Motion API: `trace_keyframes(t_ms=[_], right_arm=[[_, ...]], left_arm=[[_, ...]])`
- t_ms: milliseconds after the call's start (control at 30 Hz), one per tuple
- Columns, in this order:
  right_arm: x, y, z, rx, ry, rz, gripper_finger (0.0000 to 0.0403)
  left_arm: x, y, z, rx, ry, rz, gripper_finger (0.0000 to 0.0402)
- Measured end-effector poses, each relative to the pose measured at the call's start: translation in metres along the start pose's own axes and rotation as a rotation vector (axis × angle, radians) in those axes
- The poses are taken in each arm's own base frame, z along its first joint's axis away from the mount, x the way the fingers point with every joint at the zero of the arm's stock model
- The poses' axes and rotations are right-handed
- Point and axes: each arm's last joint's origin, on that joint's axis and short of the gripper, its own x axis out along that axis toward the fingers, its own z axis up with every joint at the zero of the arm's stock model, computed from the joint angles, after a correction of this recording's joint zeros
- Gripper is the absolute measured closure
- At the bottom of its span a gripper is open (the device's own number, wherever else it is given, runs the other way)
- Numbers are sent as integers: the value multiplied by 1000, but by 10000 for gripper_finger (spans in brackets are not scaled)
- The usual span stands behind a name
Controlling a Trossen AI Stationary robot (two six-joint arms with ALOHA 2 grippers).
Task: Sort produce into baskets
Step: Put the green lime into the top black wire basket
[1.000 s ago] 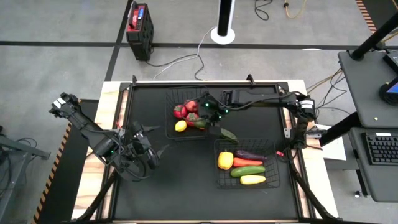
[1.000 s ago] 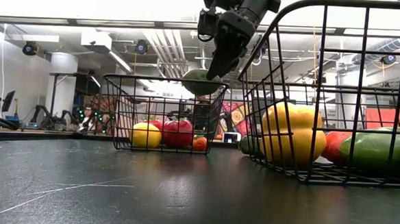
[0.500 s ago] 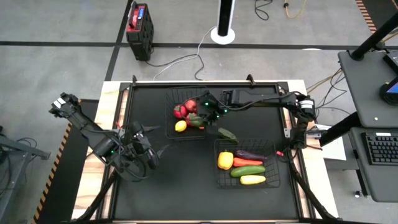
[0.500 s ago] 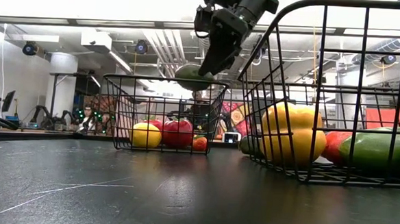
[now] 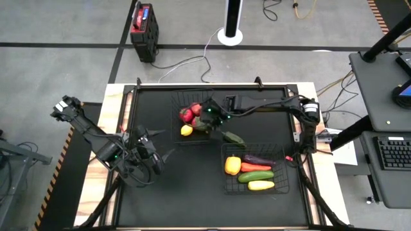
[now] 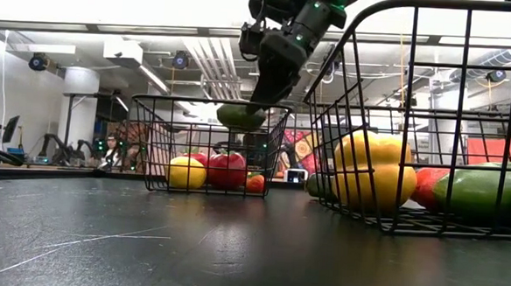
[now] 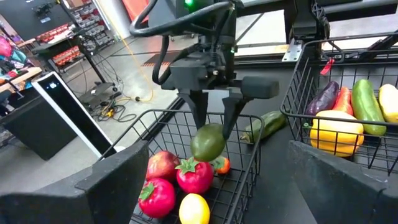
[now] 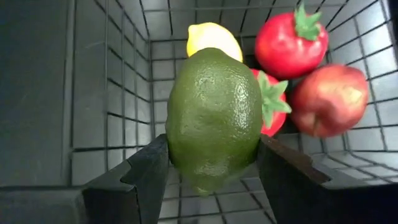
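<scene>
My right gripper (image 5: 205, 119) hangs over the far wire basket (image 5: 176, 106) and is shut on a green lime (image 8: 214, 118). The lime also shows in the left wrist view (image 7: 207, 142) and the low view (image 6: 240, 117). Red fruits (image 5: 190, 114) and a lemon (image 5: 186, 130) lie in that basket. The near basket (image 5: 223, 183) holds a yellow pepper (image 5: 232, 165), a carrot, an eggplant, a cucumber and a yellow piece. A green vegetable (image 5: 234, 136) lies on the mat between the baskets. My left gripper (image 5: 166, 154) waits open at the table's left. My right gripper pinches the lime's two long sides (image 8: 177, 146) between its two fingers (image 7: 231, 121), at their free ends. The fingers point down from above. The lime hangs clear at about the height of the basket's rim, above the fruit inside.
The black mat (image 5: 180, 192) has free room at the near left. A dark box (image 5: 142, 25) and cables lie on the floor beyond the table's far edge. A desk with a keyboard (image 5: 392, 154) stands to the right.
My right gripper has carried the lime toward the table's left, from over the basket's right rim to over its inside. It has then gone down a little. It stays shut on the lime.
</scene>
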Motion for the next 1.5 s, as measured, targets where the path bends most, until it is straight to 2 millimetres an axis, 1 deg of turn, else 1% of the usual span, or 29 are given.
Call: trace_keyframes(t_ms=[167, 367, 1067, 1400, 1500], right_arm=[[1, -1, 4, -15, -37, -9, 188], [11, -1, 1, -14, -17, -5, 188], [11, 0, -6, -5, 65, 8, 188], [13, 1, -2, -9, 25, 2, 188], [13, 1, -1, -11, 12, -22, 188]], left_arm=[[0, 0, 0, 1, -10, 16, 39], [0, 1, 0, 3, -14, 21, 39], [0, 1, 0, -5, -14, 21, 39], [0, 1, 0, -6, -14, 21, 39], [0, 1, 0, -6, -14, 21, 39]])
